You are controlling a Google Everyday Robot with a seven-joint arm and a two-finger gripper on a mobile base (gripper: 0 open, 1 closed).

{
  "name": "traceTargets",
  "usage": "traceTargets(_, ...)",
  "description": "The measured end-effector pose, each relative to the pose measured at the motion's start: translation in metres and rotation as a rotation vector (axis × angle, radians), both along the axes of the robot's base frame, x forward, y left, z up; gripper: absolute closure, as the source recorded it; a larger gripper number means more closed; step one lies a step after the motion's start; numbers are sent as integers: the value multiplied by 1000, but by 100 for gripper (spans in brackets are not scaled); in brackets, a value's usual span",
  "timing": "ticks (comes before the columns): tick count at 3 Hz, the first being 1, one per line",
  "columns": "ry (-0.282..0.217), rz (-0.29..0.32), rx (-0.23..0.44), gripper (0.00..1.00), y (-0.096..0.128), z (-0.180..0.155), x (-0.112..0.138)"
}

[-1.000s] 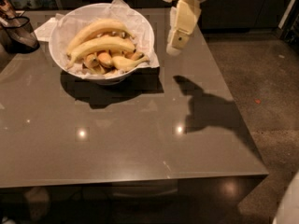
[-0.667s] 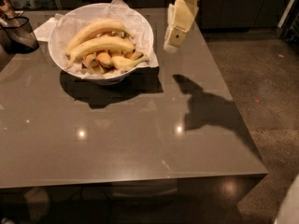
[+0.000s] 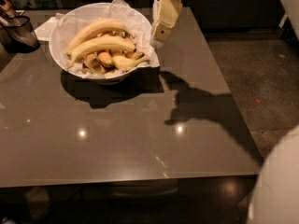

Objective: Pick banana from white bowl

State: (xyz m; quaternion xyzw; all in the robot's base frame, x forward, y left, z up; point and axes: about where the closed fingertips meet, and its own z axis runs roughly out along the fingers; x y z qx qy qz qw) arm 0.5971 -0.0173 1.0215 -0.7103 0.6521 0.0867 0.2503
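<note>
The white bowl (image 3: 63, 55) stands at the back left of the grey table, lined with crinkled white paper. Two long, curved, pale-yellow bananas lie across it, one (image 3: 96, 29) behind and one (image 3: 100, 45) in front. Short orange-yellow bananas (image 3: 105, 59) lie under them. My gripper (image 3: 158, 37) hangs from above, just right of the bowl's right rim and over the paper's edge, pointing down and slightly left. It holds nothing that I can see.
A dark see-through container (image 3: 18, 31) stands at the far left beside the bowl. The table (image 3: 140, 139) ends at the right, with dark floor (image 3: 261, 78) beyond. A white robot part (image 3: 278, 185) fills the bottom right corner.
The gripper has moved left toward the bowl's right rim. The bowl and bananas have not moved on the table.
</note>
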Motion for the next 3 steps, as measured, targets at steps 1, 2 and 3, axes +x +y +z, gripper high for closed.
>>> traceTargets(1,-1,53,5,0,29,4,13)
traceTargets(2,-7,105,1,12,56,5,24)
traceTargets(3,1,122,-16,16,75,-3,36)
